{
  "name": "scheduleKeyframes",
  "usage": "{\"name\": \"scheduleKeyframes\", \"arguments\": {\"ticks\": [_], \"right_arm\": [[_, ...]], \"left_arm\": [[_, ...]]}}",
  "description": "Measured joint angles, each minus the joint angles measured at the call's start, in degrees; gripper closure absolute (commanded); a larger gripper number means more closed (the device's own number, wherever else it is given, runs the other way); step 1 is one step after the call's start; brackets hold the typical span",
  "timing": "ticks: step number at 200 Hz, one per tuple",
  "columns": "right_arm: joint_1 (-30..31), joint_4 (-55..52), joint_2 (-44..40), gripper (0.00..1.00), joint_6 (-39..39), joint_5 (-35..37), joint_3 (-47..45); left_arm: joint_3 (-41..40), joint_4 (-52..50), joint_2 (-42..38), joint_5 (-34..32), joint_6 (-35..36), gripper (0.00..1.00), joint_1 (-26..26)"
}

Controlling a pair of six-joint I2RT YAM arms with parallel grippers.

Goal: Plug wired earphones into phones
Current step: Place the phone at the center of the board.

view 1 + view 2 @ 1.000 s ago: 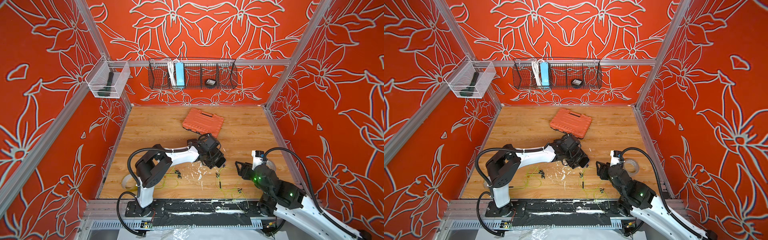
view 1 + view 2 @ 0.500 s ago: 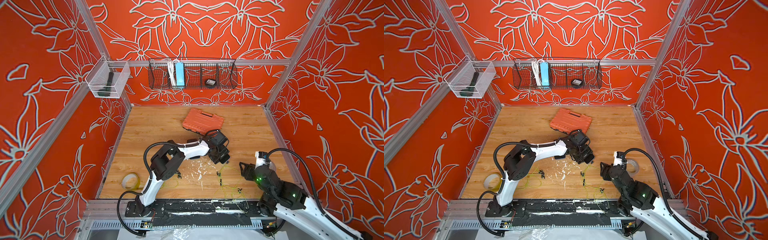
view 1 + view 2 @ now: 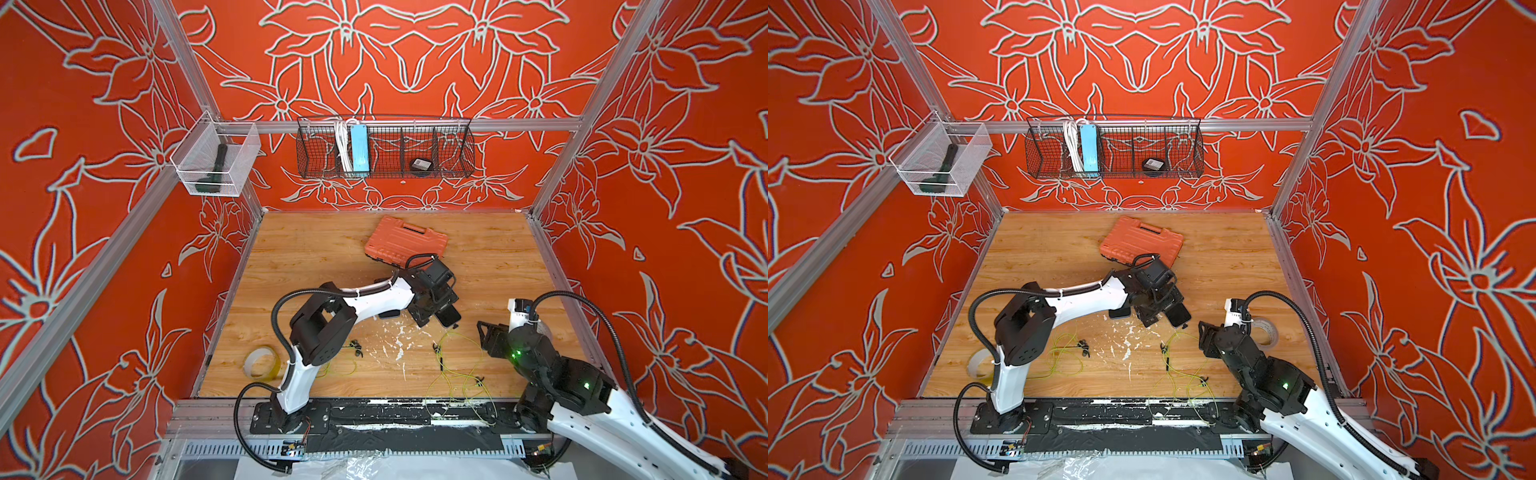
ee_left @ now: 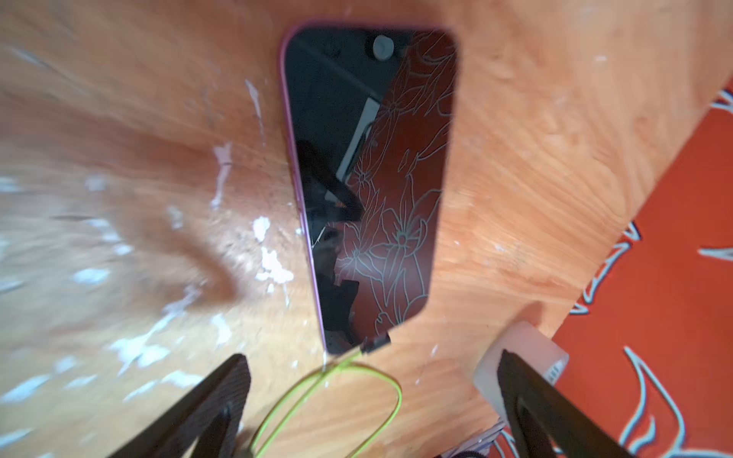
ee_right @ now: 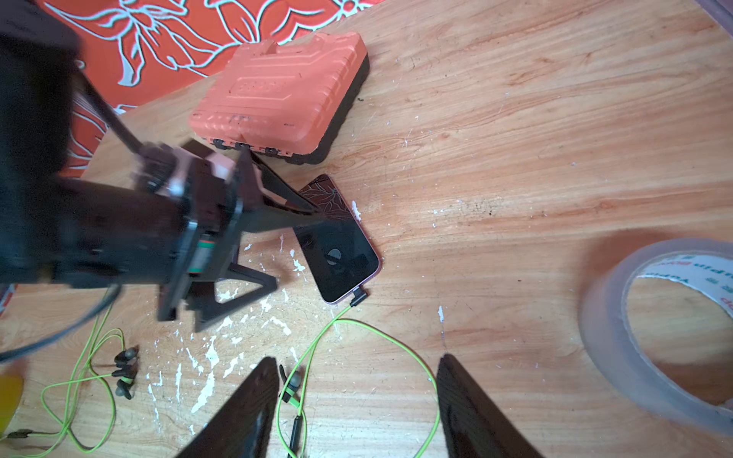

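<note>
The flat black phone (image 5: 337,253) with a dark glossy screen and pinkish rim lies face up on the wooden counter (image 3: 498,257), just right of centre in both top views. A small black angled plug (image 5: 358,296) sits in its near short edge, and the thin yellow-green cable (image 4: 398,394) loops away from it toward the lower edge of the frame. We judge phone 1 to be done.

The left pincer (image 4: 371,355) hangs right over this phone with its jaws spread wide and nothing between them. The right pincer (image 5: 357,359) hovers lower right, also parted and empty, and the cable on the counter runs beneath it.

The second set of earphones (image 5: 125,370), black buds on yellow-green cable, lies loose left of centre. Whether its plug is free we cannot tell for sure. A dark flat corner under the white left arm (image 3: 1088,297) is probably the second phone (image 3: 1119,312), mostly hidden.

So the step in hand is backing off phone 1. Next we need a fine pinch on plug 2, the arm cleared off phone 2, and the plug lined up square with the port. The ribbed orange plastic case (image 5: 277,95) and the clear tape roll (image 5: 603,317) stay aside.
</note>
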Motion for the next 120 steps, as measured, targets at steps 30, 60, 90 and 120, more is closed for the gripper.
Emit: {"name": "scheduleKeyframes", "arguments": {"ticks": [30, 60, 90, 120], "right_arm": [[0.0, 4.4, 5.0, 0.35, -2.1, -1.7, 0.0], [0.0, 9.5, 11.2, 0.35, -4.9, -3.9, 0.0], [0.0, 14.0, 14.8, 0.35, -7.1, -6.1, 0.0], [0.0, 17.7, 16.3, 0.36, -8.4, -7.6, 0.0]], "left_arm": [[-4.9, -4.7, -14.8, -7.9, 5.5, 0.01, 0.3], [-19.3, -9.2, -36.4, -16.0, 8.4, 0.01, 5.9], [-36.9, -16.3, -56.7, -21.0, 8.5, 0.01, 15.9], [-49.3, -23.9, -70.6, -19.7, 5.0, 0.01, 21.4]]}}
